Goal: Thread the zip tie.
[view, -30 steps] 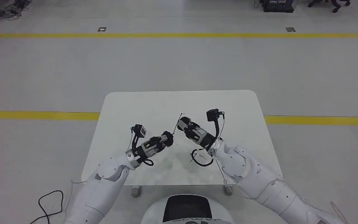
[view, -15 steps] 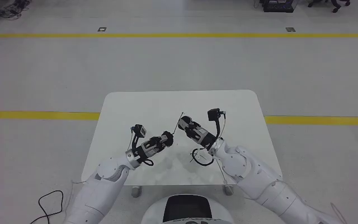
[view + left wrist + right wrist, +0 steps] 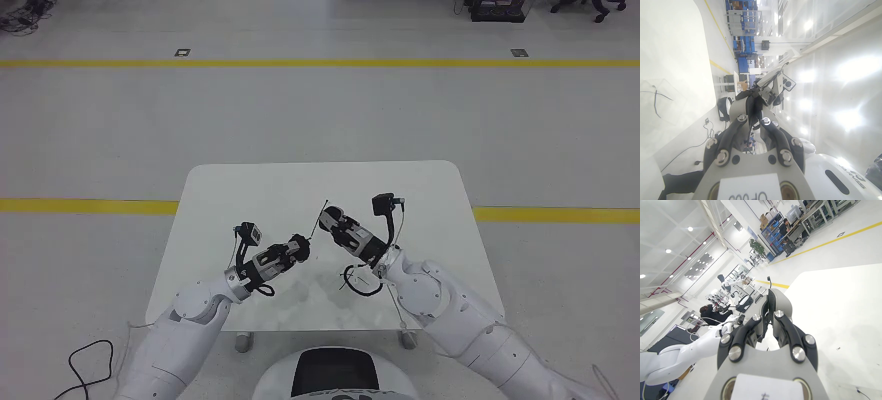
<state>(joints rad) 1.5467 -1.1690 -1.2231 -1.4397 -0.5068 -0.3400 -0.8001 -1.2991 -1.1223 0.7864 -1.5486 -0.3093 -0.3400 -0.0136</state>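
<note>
Right gripper (image 3: 768, 294): raised above the white table (image 3: 250, 190), its jaws pressed together on the black zip tie (image 3: 769, 283), whose small head stands just past the fingertips.

Left gripper (image 3: 753, 103): nearly tip to tip with the right gripper, its jaws drawn narrow. It appears to pinch the strap's lower end, though the dark pads hide the contact.

Zip tie: a thin strip in mid-air, rising from beside the left gripper's tip and past the right gripper's tip. It is not yet closed into a loop.

Loose ties (image 3: 656, 98): a few black strips lying on the table, well apart from the left gripper.

Risk, alignment: the head's slot is tiny and the strap is springy, so a slight tilt of either gripper would likely send the tail past the slot instead of through it.

Risk, grip: the right gripper holds the strap by a short length near the head. A sideways push from the tail could twist the head within the jaws or flick the tie free, and it would drop to the table below both grippers.

Risk, contact: with the tips this near, closing in further could knock finger against finger and bend the strap off line.

Risk, sight: the pads cover the meeting point, so a miss may go unnoticed.
</note>
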